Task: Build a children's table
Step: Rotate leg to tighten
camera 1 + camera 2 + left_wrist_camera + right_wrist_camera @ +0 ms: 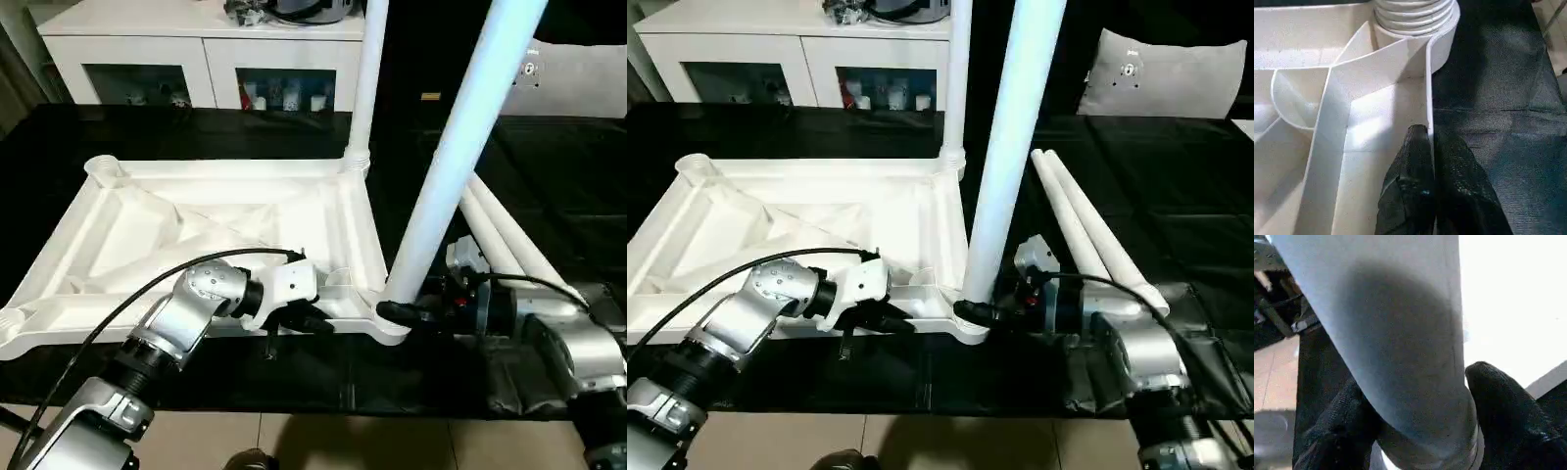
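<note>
The white table top (147,235) lies upside down on a black cloth, ribbed underside up. One leg (366,78) stands upright, screwed into the far right corner socket. A second leg (460,137) rises tilted from the near right corner socket. My right gripper (397,313) is shut around its base, with black fingers (1508,421) on both sides of it. My left gripper (312,321) is shut on the table top's near rim, close to that corner; the fingers (1413,166) pinch the thin wall. Two loose legs (1087,225) lie side by side on the cloth to the right.
A white cabinet with glass doors (196,59) stands behind the work surface. A grey cushion (1166,69) sits at the back right. The black cloth (549,166) covers the surface up to its front edge, with tiled floor (323,441) below.
</note>
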`<state>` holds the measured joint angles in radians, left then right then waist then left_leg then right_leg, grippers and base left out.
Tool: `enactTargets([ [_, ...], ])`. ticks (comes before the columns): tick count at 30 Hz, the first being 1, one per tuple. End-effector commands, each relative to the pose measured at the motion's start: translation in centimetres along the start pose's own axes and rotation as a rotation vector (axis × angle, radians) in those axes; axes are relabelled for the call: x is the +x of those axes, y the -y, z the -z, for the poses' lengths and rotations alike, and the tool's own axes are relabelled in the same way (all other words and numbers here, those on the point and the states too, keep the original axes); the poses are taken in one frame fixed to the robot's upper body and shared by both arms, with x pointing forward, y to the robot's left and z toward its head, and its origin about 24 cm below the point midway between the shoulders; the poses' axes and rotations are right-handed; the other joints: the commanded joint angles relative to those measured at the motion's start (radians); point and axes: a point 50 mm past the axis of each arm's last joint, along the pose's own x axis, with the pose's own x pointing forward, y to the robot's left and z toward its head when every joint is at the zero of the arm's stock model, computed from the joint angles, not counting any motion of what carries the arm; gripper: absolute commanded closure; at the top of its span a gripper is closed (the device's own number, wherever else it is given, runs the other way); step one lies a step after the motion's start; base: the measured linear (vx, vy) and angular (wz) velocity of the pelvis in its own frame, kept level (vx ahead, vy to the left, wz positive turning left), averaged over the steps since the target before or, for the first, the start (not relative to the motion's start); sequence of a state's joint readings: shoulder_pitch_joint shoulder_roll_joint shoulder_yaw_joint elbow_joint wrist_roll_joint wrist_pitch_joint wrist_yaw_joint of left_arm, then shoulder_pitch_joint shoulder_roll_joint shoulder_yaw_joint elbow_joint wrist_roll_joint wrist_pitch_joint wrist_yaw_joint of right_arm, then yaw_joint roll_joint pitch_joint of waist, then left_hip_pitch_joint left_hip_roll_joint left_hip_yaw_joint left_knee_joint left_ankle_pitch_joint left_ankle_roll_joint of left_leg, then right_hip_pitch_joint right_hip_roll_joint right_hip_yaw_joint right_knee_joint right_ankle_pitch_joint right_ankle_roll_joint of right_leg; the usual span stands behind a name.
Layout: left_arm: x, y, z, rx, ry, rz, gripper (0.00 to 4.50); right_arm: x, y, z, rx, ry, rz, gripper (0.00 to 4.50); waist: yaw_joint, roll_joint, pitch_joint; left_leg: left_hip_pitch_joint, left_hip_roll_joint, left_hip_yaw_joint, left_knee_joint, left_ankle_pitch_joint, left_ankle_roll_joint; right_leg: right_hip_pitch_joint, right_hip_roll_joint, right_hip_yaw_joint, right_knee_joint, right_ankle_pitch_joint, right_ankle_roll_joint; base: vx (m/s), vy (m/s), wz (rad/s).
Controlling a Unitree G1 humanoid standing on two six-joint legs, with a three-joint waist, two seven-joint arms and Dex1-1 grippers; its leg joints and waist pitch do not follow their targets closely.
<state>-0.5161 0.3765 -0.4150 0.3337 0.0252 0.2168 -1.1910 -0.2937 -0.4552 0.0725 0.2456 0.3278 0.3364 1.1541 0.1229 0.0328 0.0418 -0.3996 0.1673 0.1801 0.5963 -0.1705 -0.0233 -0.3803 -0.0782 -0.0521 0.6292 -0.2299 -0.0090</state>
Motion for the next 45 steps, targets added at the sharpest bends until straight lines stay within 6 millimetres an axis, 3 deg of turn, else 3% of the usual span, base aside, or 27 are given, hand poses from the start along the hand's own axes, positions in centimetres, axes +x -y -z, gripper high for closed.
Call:
enactTargets([
  [1, 0.9, 0.2, -0.4, -0.027, 0.006, -0.040, 4.50, 1.0, -0.2, 1.2, 0.093, -0.008, 0.046, 1.97, -0.006, -0.010, -0.055, 0.029, 0.071, -0.024, -0.073, -0.179, 0.048, 0.030, -0.079, 0.042, -0.076, -0.089, -0.237, 0.000, 0.000, 0.00],
  [3, 2.1, -0.4, -1.6, -0.136, 0.067, -0.163, 4.50, 2.3, 1.0, 1.3, 0.152, 0.044, 0.248, 1.97, -0.015, -0.010, -0.050, 0.032, 0.067, -0.027, -0.079, -0.241, 0.013, 0.028, -0.083, 0.042, -0.088, -0.192, -0.228, 0.000, 0.000, 0.00],
  [4, 2.2, -0.4, -1.7, -0.141, 0.070, -0.168, 4.50, 2.4, 1.0, 1.3, 0.156, 0.047, 0.257, 1.97, -0.023, -0.014, -0.047, 0.031, 0.064, -0.028, -0.082, -0.265, -0.003, 0.029, -0.085, 0.043, -0.093, -0.252, -0.217, 0.000, 0.000, 0.00],
  [5, 2.6, -0.6, -2.2, -0.180, 0.090, -0.201, 4.50, 2.8, 1.5, 1.3, 0.192, 0.071, 0.328, 1.97, -0.023, -0.014, -0.047, 0.031, 0.064, -0.028, -0.082, -0.265, -0.003, 0.029, -0.085, 0.043, -0.093, -0.252, -0.217, 0.000, 0.000, 0.00],
  [6, 3.6, -1.0, -3.2, -0.249, 0.118, -0.265, 4.50, 3.6, 2.4, 1.2, 0.253, 0.104, 0.456, 1.97, -0.035, -0.014, -0.046, 0.030, 0.062, -0.031, -0.084, -0.286, -0.019, 0.030, -0.084, 0.043, -0.097, -0.304, -0.196, 0.000, 0.000, 0.00],
  [8, 4.4, -1.4, -3.9, -0.278, 0.124, -0.317, 4.50, 4.1, 3.1, 1.2, 0.295, 0.120, 0.547, 1.97, -0.048, -0.012, -0.044, 0.033, 0.059, -0.034, -0.085, -0.313, -0.036, 0.026, -0.083, 0.042, -0.103, -0.353, -0.181, 0.000, 0.000, 0.00],
  [10, 5.3, -2.0, -4.8, -0.314, 0.130, -0.399, 4.50, 4.6, 4.0, 1.4, 0.359, 0.126, 0.682, 1.97, -0.055, -0.014, -0.046, 0.034, 0.057, -0.032, -0.083, -0.308, -0.032, 0.024, -0.082, 0.045, -0.109, -0.338, -0.174, 0.000, 0.000, 0.00],
  [13, 5.7, -2.3, -5.2, -0.324, 0.129, -0.442, 4.50, 4.8, 4.4, 1.4, 0.326, 0.103, 0.741, 1.97, -0.060, -0.013, -0.049, 0.028, 0.055, -0.028, -0.080, -0.276, -0.013, 0.028, -0.078, 0.045, -0.107, -0.272, -0.176, 0.000, 0.000, 0.00],
  [15, 5.9, -2.2, -5.5, -0.303, 0.122, -0.452, 4.50, 5.3, 4.2, 1.0, 0.328, 0.144, 0.710, 1.97, -0.058, -0.013, -0.053, 0.026, 0.055, -0.027, -0.077, -0.242, 0.013, 0.032, -0.077, 0.045, -0.104, -0.208, -0.183, 0.000, 0.000, 0.00],
  [16, 5.9, -2.1, -5.5, -0.296, 0.118, -0.449, 4.50, 5.4, 4.2, 0.9, 0.329, 0.155, 0.696, 1.41, -0.058, -0.014, -0.054, 0.025, 0.055, -0.026, -0.077, -0.228, 0.020, 0.034, -0.076, 0.044, -0.102, -0.187, -0.187, 0.000, 0.000, 0.00],
  [18, 5.5, -2.1, -4.9, -0.280, 0.088, -0.455, 4.50, 5.3, 4.0, 0.5, 0.302, 0.179, 0.666, 1.41, -0.055, -0.013, -0.057, 0.023, 0.057, -0.026, -0.076, -0.187, 0.044, 0.038, -0.075, 0.042, -0.094, -0.111, -0.204, 0.000, 0.000, 0.00],
  [21, 5.0, -2.3, -4.2, -0.262, 0.063, -0.468, 4.50, 4.9, 3.9, 0.3, 0.279, 0.202, 0.645, 0.98, -0.053, -0.013, -0.061, 0.021, 0.059, -0.025, -0.071, -0.137, 0.071, 0.040, -0.075, 0.041, -0.085, -0.016, -0.227, 0.000, 0.000, 0.00],
  [24, 4.2, -2.5, -3.2, -0.191, 0.035, -0.468, 4.50, 3.1, 3.7, -0.3, 0.240, 0.274, 0.553, 0.84, -0.051, -0.010, -0.057, 0.020, 0.058, -0.024, -0.071, -0.162, 0.087, 0.042, -0.076, 0.040, -0.091, -0.040, -0.226, 0.000, 0.000, 0.00],
  [25, 4.2, -2.5, -3.2, -0.191, 0.035, -0.468, 4.50, 3.1, 3.7, -0.3, 0.240, 0.274, 0.553, 0.71, -0.048, -0.012, -0.057, 0.022, 0.059, -0.023, -0.071, -0.166, 0.087, 0.043, -0.077, 0.041, -0.093, -0.045, -0.220, 0.000, 0.000, 0.00],
  [28, 3.2, -2.6, -2.0, -0.141, 0.004, -0.433, 4.50, 0.5, 3.0, -0.7, 0.150, 0.269, 0.429, 0.53, -0.046, -0.014, -0.057, 0.021, 0.062, -0.024, -0.071, -0.167, 0.089, 0.045, -0.077, 0.040, -0.092, -0.058, -0.213, 0.000, 0.000, 0.00],
  [29, 2.9, -2.5, -1.8, -0.121, 0.001, -0.401, 4.50, -0.3, 2.8, -0.9, 0.132, 0.268, 0.389, 0.48, -0.044, -0.008, -0.057, 0.020, 0.062, -0.025, -0.071, -0.159, 0.090, 0.043, -0.076, 0.040, -0.090, -0.052, -0.213, 0.000, 0.000, 0.00],
  [33, 1.8, -1.8, -1.1, -0.015, -0.017, -0.249, 4.50, -2.6, 2.0, -1.7, 0.074, 0.216, 0.247, 0.13, -0.040, -0.010, -0.058, 0.023, 0.063, -0.025, -0.070, -0.159, 0.102, 0.042, -0.076, 0.037, -0.089, -0.049, -0.223, 0.000, 0.000, 0.00],
  [39, 0.8, -0.9, -0.3, 0.076, -0.066, -0.075, 4.50, -2.7, 1.8, -1.9, -0.036, 0.096, 0.167, 0.02, -0.021, -0.008, -0.057, 0.029, 0.069, -0.022, -0.072, -0.170, 0.071, 0.033, -0.077, 0.038, -0.087, -0.078, -0.234, 0.000, 0.000, 0.00],
  [45, 0.1, -0.2, -0.3, 0.123, -0.076, 0.057, 4.50, -1.3, 0.9, -1.4, -0.041, -0.007, 0.000, 0.02, 0.000, -0.005, -0.061, 0.032, 0.072, -0.020, -0.070, -0.150, 0.069, 0.032, -0.077, 0.036, -0.074, -0.011, -0.247, 0.000, 0.000, 0.00],
])
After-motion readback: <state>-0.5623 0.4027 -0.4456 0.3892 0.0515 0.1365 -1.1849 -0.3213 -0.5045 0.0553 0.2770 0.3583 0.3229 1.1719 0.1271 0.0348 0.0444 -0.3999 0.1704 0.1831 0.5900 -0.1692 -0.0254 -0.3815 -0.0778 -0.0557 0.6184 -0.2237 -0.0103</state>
